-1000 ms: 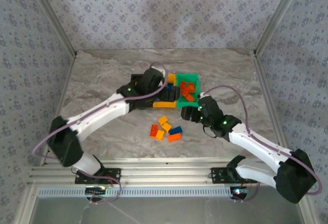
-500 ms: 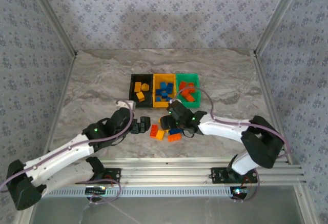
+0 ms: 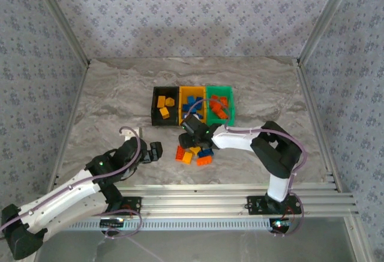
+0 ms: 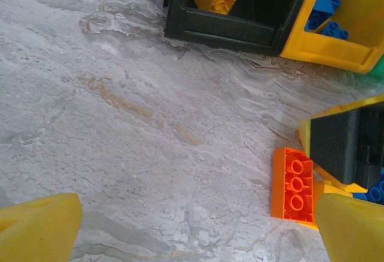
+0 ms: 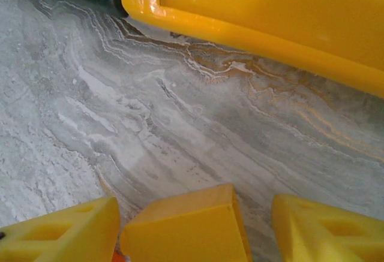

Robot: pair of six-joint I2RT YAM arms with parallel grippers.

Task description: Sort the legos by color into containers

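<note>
The three bins are set side by side in a row running left to right at mid-table, each with its long axis pointing near to far: the black bin (image 3: 164, 107) on the left holds yellow-orange bricks, the yellow bin (image 3: 192, 106) holds blue ones, and the green bin (image 3: 219, 105) holds red-orange ones. A small cluster of loose legos (image 3: 193, 153) is left on the table (image 3: 108, 106) just near of the yellow bin. In the left wrist view a red-orange brick (image 4: 293, 184) is seen lying flat, hollow underside up, with its long axis pointing towards the bins. The left arm (image 3: 72, 184) is stretched low from the near left corner, and the left gripper (image 3: 155, 152) is held just left of the cluster with its jaws spread wide and nothing between its fingers (image 4: 36, 226). The right arm (image 3: 273, 154) is folded at the elbow, its white forearm reaching left, so that the right gripper (image 3: 191, 131) is placed between the cluster and the yellow bin's near wall. A smooth yellow brick (image 5: 186, 226) is framed by the right fingers (image 5: 60, 235), with a narrow gap on one side; whether it is clamped cannot be told. The bins are of glossy plastic, and the table is of grey veined marble.
</note>
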